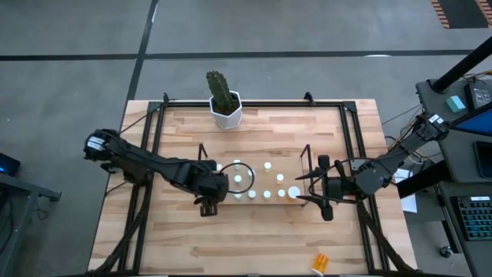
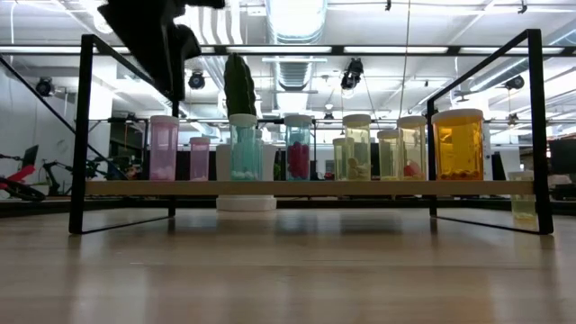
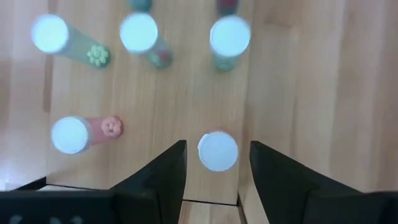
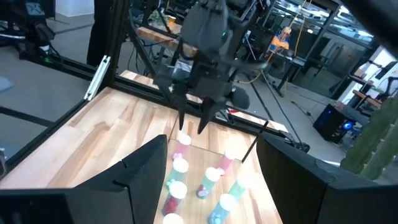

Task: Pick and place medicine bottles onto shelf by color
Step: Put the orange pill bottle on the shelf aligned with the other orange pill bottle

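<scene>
Left wrist view: left gripper (image 3: 216, 163) hung released, a white-capped bottle (image 3: 217, 150) directly between its spread jaws, untouched. Right gripper (image 1: 323, 189) sat open beside the shelf (image 1: 304, 165).

Blurred white caps (image 3: 218, 151) in left wrist view; pill bottles (image 3: 140, 33) cut off at frame edge.
</scene>
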Available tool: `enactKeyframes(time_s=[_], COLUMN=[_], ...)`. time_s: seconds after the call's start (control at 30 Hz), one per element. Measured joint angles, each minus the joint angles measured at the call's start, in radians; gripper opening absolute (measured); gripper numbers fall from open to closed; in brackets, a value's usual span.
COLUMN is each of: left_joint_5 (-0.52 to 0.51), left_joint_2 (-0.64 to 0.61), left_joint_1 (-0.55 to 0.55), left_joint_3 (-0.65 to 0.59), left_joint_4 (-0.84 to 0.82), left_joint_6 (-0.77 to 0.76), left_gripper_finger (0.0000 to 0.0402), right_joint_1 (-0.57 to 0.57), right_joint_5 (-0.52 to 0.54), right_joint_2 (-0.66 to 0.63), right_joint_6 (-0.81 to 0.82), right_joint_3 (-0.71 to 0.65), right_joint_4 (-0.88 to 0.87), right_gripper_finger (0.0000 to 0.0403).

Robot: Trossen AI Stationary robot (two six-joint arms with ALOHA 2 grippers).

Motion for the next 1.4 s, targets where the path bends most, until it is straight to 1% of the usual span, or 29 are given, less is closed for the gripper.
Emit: enactKeyframes(time_s=[0.1,0.2,0.3,0.43,0.5,0.63,0.73,0.87,1.03,1.1,1.2,1.23,1.3,1.4], left_joint_5=[0.000,-0.002,-0.024,-0.079,-0.104,-0.147,-0.173,-0.178,-0.179,-0.179,-0.183,-0.183,-0.183,-0.184], left_joint_2=[-0.040,-0.076,-0.120,-0.152,-0.158,-0.154,-0.145,-0.137,-0.137,-0.137,-0.137,-0.137,-0.137,-0.137], left_joint_1=[-0.004,-0.010,-0.028,-0.069,-0.094,-0.145,-0.174,-0.185,-0.185,-0.183,-0.183,-0.183,-0.183,-0.183], left_joint_3=[0.000,0.000,0.000,0.002,0.002,0.002,0.002,0.002,0.001,0.001,0.001,0.001,0.001,0.001], left_joint_4=[0.033,0.099,0.201,0.384,0.493,0.659,0.739,0.795,0.815,0.817,0.838,0.847,0.854,0.864], left_joint_6=[0.001,0.019,0.053,0.140,0.191,0.273,0.321,0.344,0.344,0.344,0.345,0.345,0.345,0.345], left_gripper_finger=[0.0158,0.0158,0.0158,0.0158,0.0158,0.0157,0.0157,0.0157,0.0157,0.0157,0.0157,0.0157,0.0157,0.0157], right_joint_1=[0.021,0.065,0.116,0.192,0.236,0.323,0.374,0.429,0.459,0.457,0.455,0.455,0.457,0.455], right_joint_5=[0.000,0.001,0.000,-0.004,-0.009,-0.011,-0.012,-0.020,-0.018,-0.063,-0.211,-0.243,-0.286,-0.366], right_joint_2=[0.011,0.039,0.090,0.208,0.275,0.413,0.512,0.625,0.764,0.815,0.883,0.908,0.952,0.993], right_joint_6=[0.017,0.029,0.082,0.177,0.251,0.455,0.596,0.773,0.891,0.929,1.010,1.045,1.095,1.104], right_joint_3=[0.026,0.102,0.223,0.411,0.512,0.699,0.806,0.885,0.898,0.910,0.940,0.944,0.949,0.950], right_joint_4=[-0.025,-0.105,-0.247,-0.464,-0.590,-0.821,-0.947,-1.060,-1.141,-1.170,-1.251,-1.284,-1.330,-1.334], right_gripper_finger=[0.0237,0.0237,0.0237,0.0237,0.0237,0.0237,0.0237,0.0237,0.0238,0.0240,0.0249,0.0253,0.0260,0.0271])
